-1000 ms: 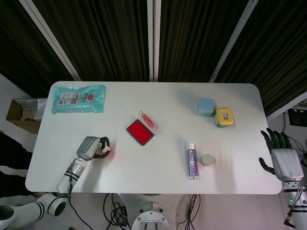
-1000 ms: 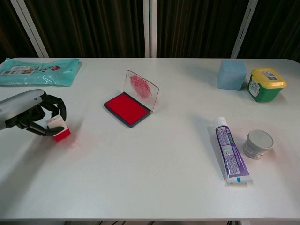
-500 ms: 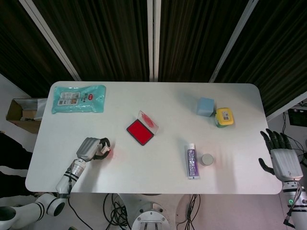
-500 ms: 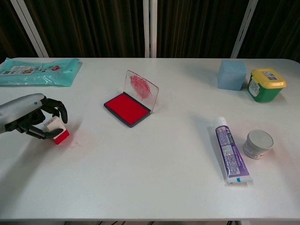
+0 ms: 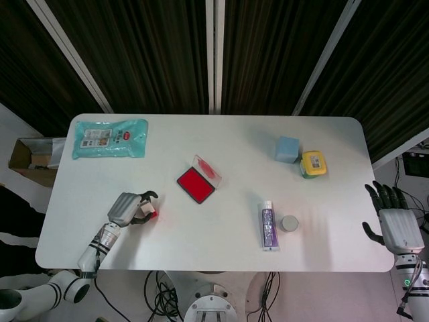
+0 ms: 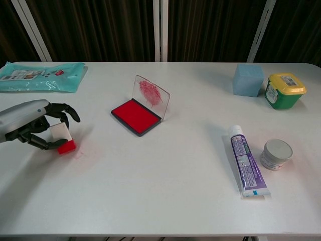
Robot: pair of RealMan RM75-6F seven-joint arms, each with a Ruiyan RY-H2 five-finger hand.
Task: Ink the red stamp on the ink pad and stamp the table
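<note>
- The left hand (image 6: 30, 123) lies low over the worktop (image 6: 165, 186) near its front-left corner, fingers curled round the red stamp (image 6: 62, 139); the fingers look loosened, with one stretched out above the white top of the stamp, yet the thumb and fingers sit against it, so the hand holds it.
- The red stamp sits with its red base down on or just over the worktop (contact with the surface cannot be told from either view), and a faint reddish smudge (image 6: 77, 153) shows on the worktop just to the right of it.
- The ink pad (image 6: 136, 116) lies open near the middle of the worktop, well apart from the stamp, its red cushion up and its clear lid (image 6: 150, 95) standing tilted behind it, smeared with red.
- The right hand (image 5: 394, 225) hangs off the right edge of the worktop, by the front-right corner, fingers spread and holding nothing.
- A teal wipes packet (image 5: 109, 137) lies at the back-left corner.
- A blue cube (image 6: 248, 79) and a green tub with a yellow lid (image 6: 284, 90) stand side by side near the back-right corner.
- A purple tube (image 6: 246, 161) and a small round jar (image 6: 276, 153) lie just beside each other towards the front right.
</note>
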